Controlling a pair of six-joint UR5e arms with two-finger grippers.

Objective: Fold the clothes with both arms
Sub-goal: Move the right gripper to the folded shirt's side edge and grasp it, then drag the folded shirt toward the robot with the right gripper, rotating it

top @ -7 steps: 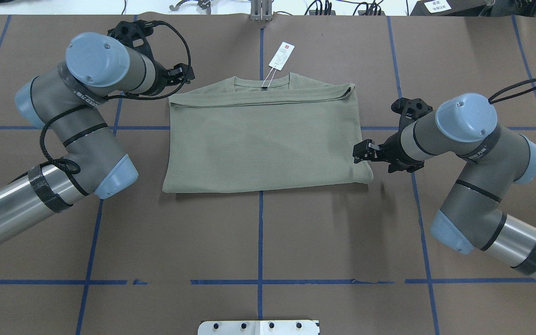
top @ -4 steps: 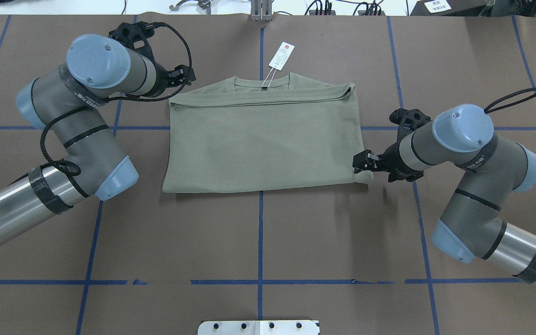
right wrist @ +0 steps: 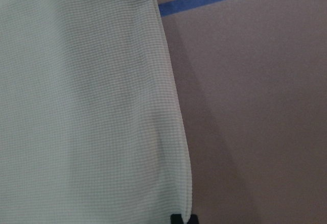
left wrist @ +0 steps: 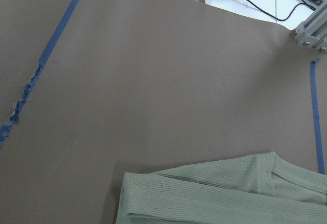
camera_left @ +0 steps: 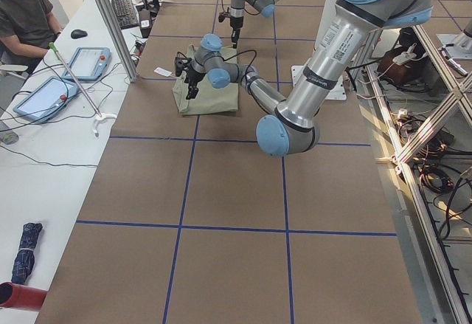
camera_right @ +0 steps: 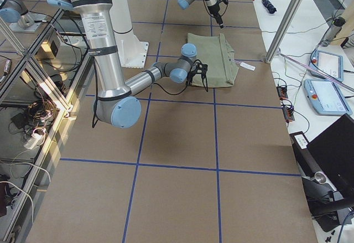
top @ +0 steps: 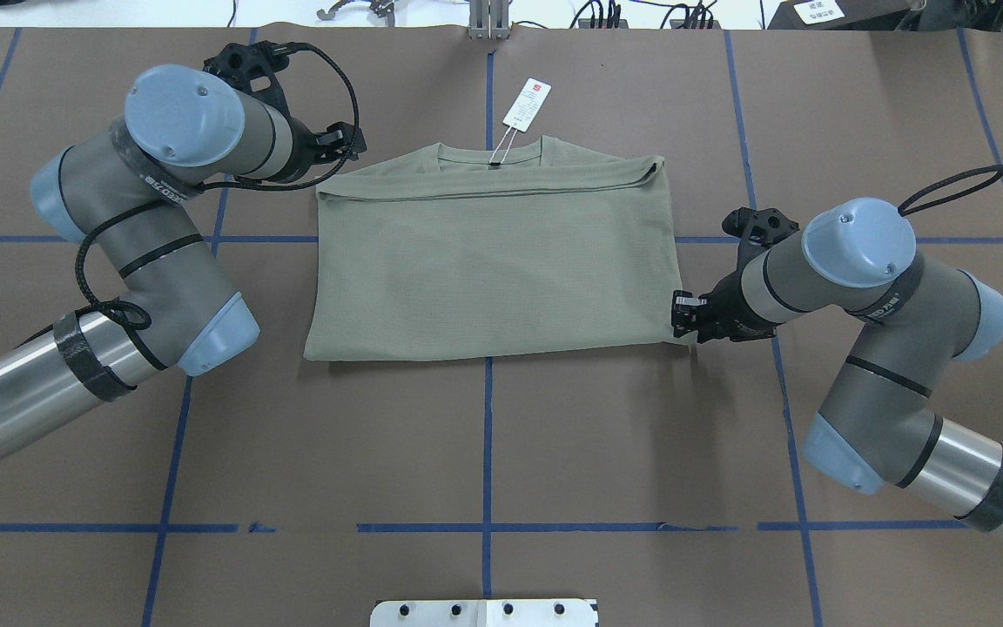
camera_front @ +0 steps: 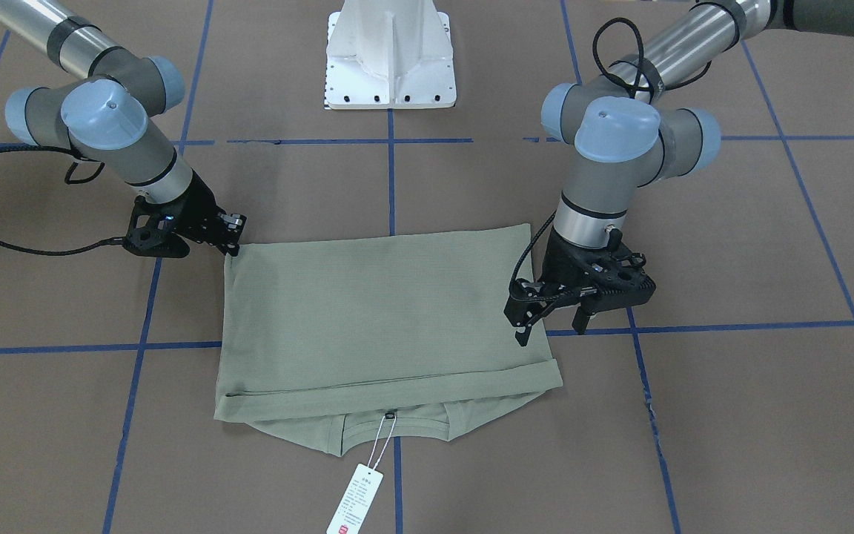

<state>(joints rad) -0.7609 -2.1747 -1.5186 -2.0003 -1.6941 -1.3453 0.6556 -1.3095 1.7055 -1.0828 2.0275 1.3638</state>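
Centre of table (top: 554,435), on a brown covering marked with blue tape lines (top: 488,435). Clock bearings are read from the overhead view, with 12 o'clock the side far from the robot.

1. Shirt (top: 488,261). Sage-green knit; the fine grid texture shows close up in the right wrist view. It lies flat, folded to a broad rectangle, wider than deep. The round neck is at 12 o'clock, showing past a folded-over band that runs the full width along the far edge. The 6 o'clock edge is straight. The 3 and 9 o'clock edges flare slightly toward the near corners. The surface is smooth, with few creases.

2. Hang tag (top: 527,104). White, with a small red mark at its far end, on a string from the neck. It lies on the table just past the collar, between 12 and 1 o'clock, off the cloth.

3. Right gripper (top: 680,316). At 4 o'clock of the shirt, on the right edge just short of the near corner. The fingertips (right wrist: 176,219) are drawn almost together with the cloth's edge between them, pinching it.

4. Left gripper (camera_front: 550,334). At 10 o'clock of the shirt, by the far left corner. The fingers are spread wide and point down, holding nothing. They do not touch the cloth.

5. Pedestal (camera_front: 390,59). White, at 6 o'clock, well apart from the shirt.
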